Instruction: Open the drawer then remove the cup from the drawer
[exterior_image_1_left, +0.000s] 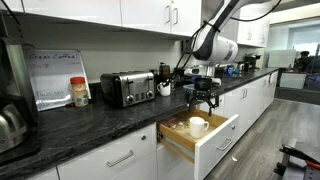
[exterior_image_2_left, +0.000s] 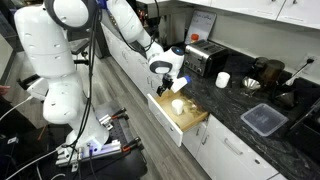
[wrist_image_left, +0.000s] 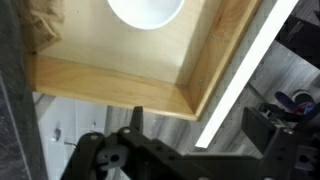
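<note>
The gripper (exterior_image_1_left: 203, 102) hangs with its dark fingers spread and nothing between them. In an exterior view, the cup (exterior_image_1_left: 198, 126) sits at its 6 o'clock: a plain, round, glossy white mug on the floor of the drawer (exterior_image_1_left: 222, 140), which is pulled out. In the wrist view the cup's rim is at 12 o'clock, inside the pale wooden box. The drawer has a flat white front and a silver bar handle. On the speckled black countertop (exterior_image_1_left: 110, 118), at the gripper's 9 o'clock, are a second white mug (exterior_image_1_left: 164, 89), a boxy chrome toaster (exterior_image_1_left: 127, 88), a red-lidded jar (exterior_image_1_left: 79, 92) and a whiteboard (exterior_image_1_left: 57, 78). Its top handwritten line seems to read "Fresh Coffee"; the rest is too small to read.
</note>
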